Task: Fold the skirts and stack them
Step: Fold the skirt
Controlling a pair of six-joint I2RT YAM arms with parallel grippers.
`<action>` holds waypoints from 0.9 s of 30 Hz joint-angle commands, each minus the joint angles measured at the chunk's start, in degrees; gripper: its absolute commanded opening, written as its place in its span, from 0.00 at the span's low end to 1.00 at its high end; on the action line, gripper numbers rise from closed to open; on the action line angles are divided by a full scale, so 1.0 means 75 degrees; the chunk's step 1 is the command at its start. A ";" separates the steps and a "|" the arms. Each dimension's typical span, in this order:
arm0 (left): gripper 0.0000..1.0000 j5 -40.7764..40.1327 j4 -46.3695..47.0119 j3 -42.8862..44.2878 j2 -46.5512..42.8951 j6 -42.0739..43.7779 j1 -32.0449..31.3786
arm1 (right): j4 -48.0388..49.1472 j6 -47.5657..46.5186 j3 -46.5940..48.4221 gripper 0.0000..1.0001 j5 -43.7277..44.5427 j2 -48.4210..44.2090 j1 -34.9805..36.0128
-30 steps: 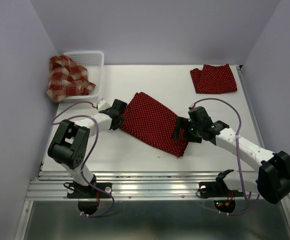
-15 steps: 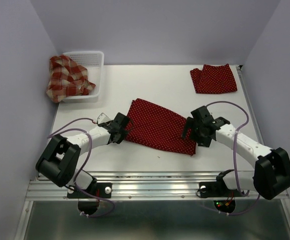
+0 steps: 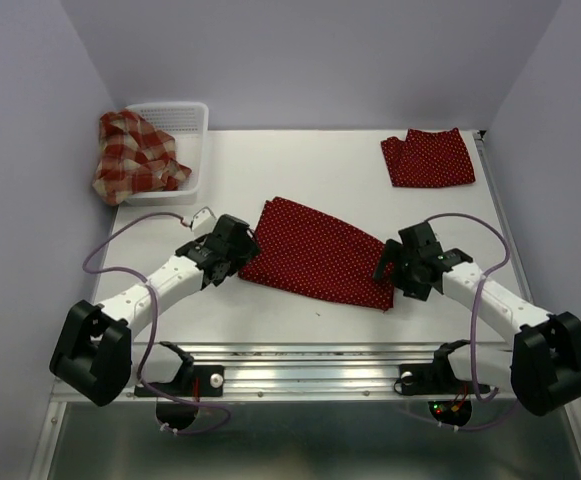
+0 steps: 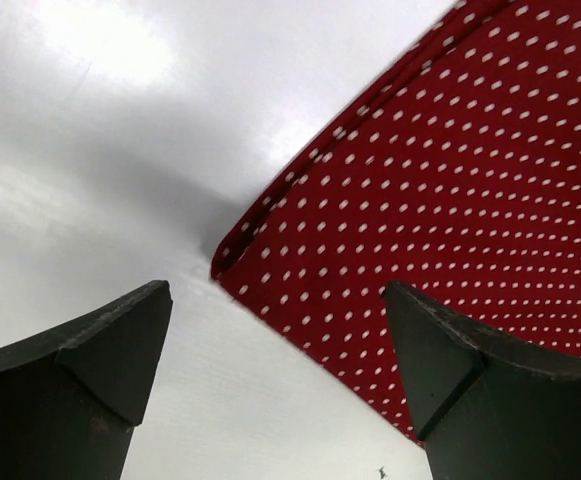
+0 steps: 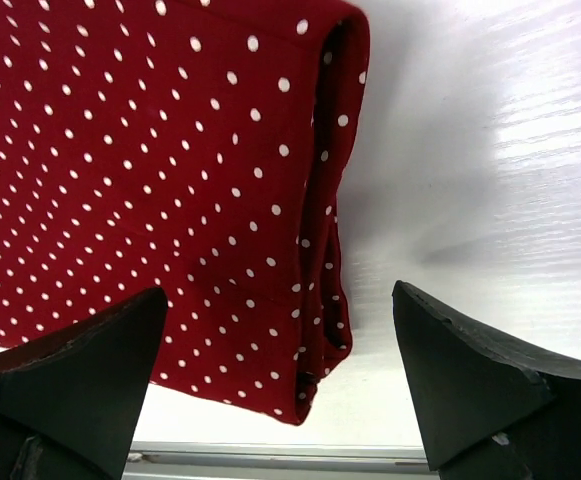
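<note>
One dark red polka-dot skirt (image 3: 315, 250) lies flat, folded in half, in the middle of the table. My left gripper (image 3: 236, 243) hovers open at its left corner; in the left wrist view the skirt (image 4: 450, 180) runs under the right finger (image 4: 490, 390) and nothing is held by the gripper (image 4: 280, 370). My right gripper (image 3: 391, 270) stands open over the skirt's folded right end (image 5: 325, 250), its gripper (image 5: 280, 370) empty. A second polka-dot skirt (image 3: 428, 157) lies folded at the back right. The plaid skirt (image 3: 135, 152) hangs crumpled over the basket.
The white mesh basket (image 3: 185, 120) stands at the back left corner. The metal rail (image 3: 300, 365) runs along the table's near edge, close in front of the right gripper. Purple walls close in both sides.
The left gripper has opened and let go of the skirt's left corner. The left gripper has risen and the right one has come down, and the skirt has turned and settled flatter.
</note>
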 commanded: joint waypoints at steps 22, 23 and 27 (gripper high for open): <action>0.99 0.2361 0.3136 0.0757 0.1041 0.3298 0.1531 | 0.2144 -0.0287 -0.1545 0.59 -0.0719 0.0181 -0.0171; 0.99 0.2361 0.3136 0.0757 0.1053 0.3298 0.1531 | 0.2227 -0.0288 -0.1557 0.59 -0.0684 0.0239 -0.0241; 0.99 0.2384 0.3124 0.0746 0.1077 0.3321 0.1543 | 0.2673 -0.0299 -0.1545 0.57 -0.0684 0.0788 -0.0242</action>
